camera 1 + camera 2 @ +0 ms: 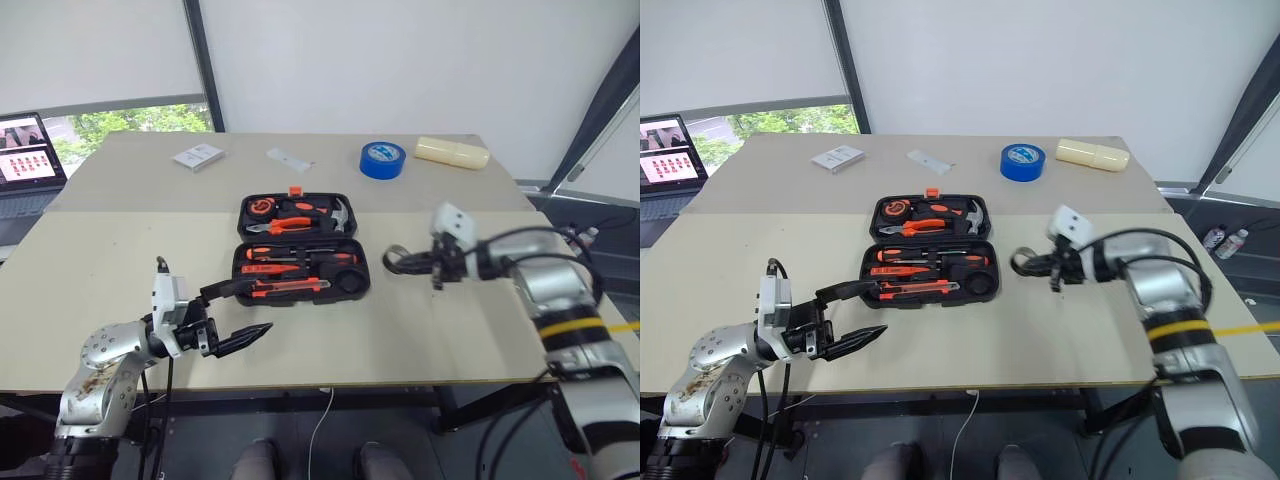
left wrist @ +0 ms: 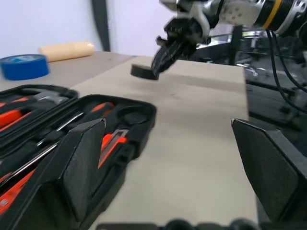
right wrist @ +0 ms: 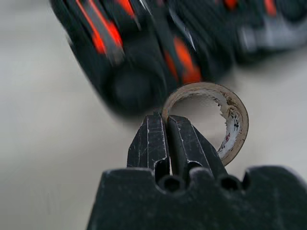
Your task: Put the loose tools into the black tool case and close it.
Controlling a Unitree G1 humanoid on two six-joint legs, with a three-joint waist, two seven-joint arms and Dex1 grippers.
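While carried clear of the tabletop just to the right of the open black tool case [image 1: 301, 249], small grey tape roll [image 1: 396, 260] pinched by its wall in the right gripper [image 1: 418, 264], probably so the ring hangs free for lowering into the round slot at the case's near right corner. Left gripper [image 1: 243, 312] parked near the front table [image 1: 420, 340] edge, jaws spread wide and empty, pointing toward the case, likely waiting for the lid. Orange-handled tools already seated in both halves; large blue tape roll [image 1: 382, 159] far back, well apart. Seen from the left wrist: own two fingers [image 2: 79, 167] wide apart framing the case's corner, with the right gripper beyond, roll dangling from its tip above bare table. Seen from the right wrist: both fingers pressed together on the roll's wall, ring standing out to one side, case blurred just beyond.
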